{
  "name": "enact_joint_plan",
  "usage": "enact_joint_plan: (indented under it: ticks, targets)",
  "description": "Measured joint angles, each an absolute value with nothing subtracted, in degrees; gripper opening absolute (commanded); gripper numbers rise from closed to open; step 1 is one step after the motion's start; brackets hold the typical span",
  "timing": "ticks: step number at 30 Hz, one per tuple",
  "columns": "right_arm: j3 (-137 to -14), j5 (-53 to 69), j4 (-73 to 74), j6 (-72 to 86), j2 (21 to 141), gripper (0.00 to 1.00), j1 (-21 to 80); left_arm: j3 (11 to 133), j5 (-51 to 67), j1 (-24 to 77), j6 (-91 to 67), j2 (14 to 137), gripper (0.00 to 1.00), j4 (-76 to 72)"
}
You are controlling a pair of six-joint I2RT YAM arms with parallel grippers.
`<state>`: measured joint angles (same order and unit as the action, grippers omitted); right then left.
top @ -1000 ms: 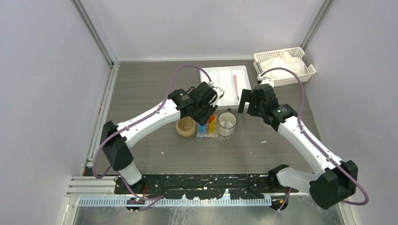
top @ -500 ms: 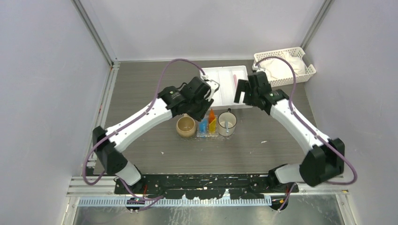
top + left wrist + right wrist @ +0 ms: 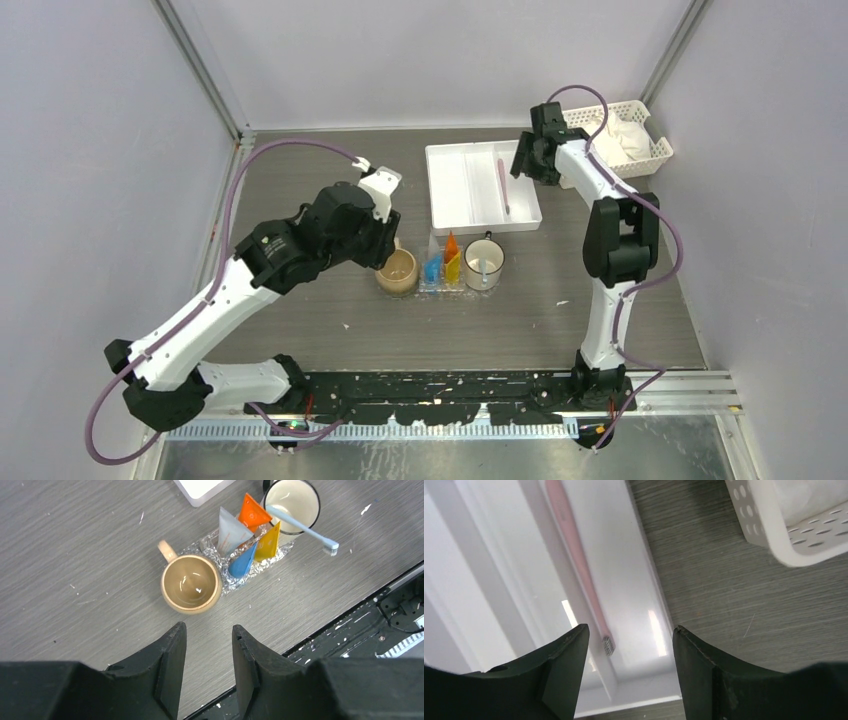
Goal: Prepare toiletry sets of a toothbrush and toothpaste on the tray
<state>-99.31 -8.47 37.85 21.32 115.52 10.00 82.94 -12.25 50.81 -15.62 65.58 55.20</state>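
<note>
Leftmost, the left gripper [image 3: 207,630] hung above the grey wood-grain worktop [image 3: 75,555] with its two black fingers a modest way apart and nothing between them. Just ahead of it in the wrist view stood a tan ceramic mug [image 3: 190,583], its handle turned away from the gripper. Touching the mug's right side lay the small clear textured plastic tray [image 3: 226,583]. On it the toothpaste tubes stood close together: an orange one [image 3: 253,514], a pale grey one [image 3: 231,530], a blue one [image 3: 241,565] and a yellow one [image 3: 268,544]. Right of the tray sat a white mug [image 3: 315,495] with a light blue toothbrush [image 3: 300,526] leaning out over its rim. Farther back lay a large white compartmented tray [image 3: 462,185], with a thin pink toothbrush [image 3: 574,555] lying in its right compartment. The right gripper [image 3: 629,630] hovered over that compartment's far end, fingers spread wide and empty. Beside it stood a white slotted basket [image 3: 769,530] holding white cloth [image 3: 620,135].
</note>
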Motion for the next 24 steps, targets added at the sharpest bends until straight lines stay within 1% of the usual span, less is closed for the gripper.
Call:
enact_joint_plan:
  ticks: [7, 14, 19, 24]
  targets:
    - [-105.6, -4.5, 40.4, 21.2, 124.5, 0.65, 8.0, 81.5, -12.6, 50.8, -16.1, 66.4, 0.41, 55.8]
    - [-105.6, 1.5, 41.4, 20.6, 125.6, 0.65, 8.7, 81.2, -12.2, 50.8, -16.1, 67.9, 0.41, 55.7]
    - [-104.5, 3.1, 42.4, 19.7, 127.0, 0.65, 9.3, 81.1, -11.7, 50.8, -16.1, 68.9, 0.40, 55.5]
    - [-104.6, 2.2, 43.6, 18.7, 128.7, 0.61, 9.8, 81.1, -11.5, 50.8, -16.0, 69.0, 0.40, 55.4]
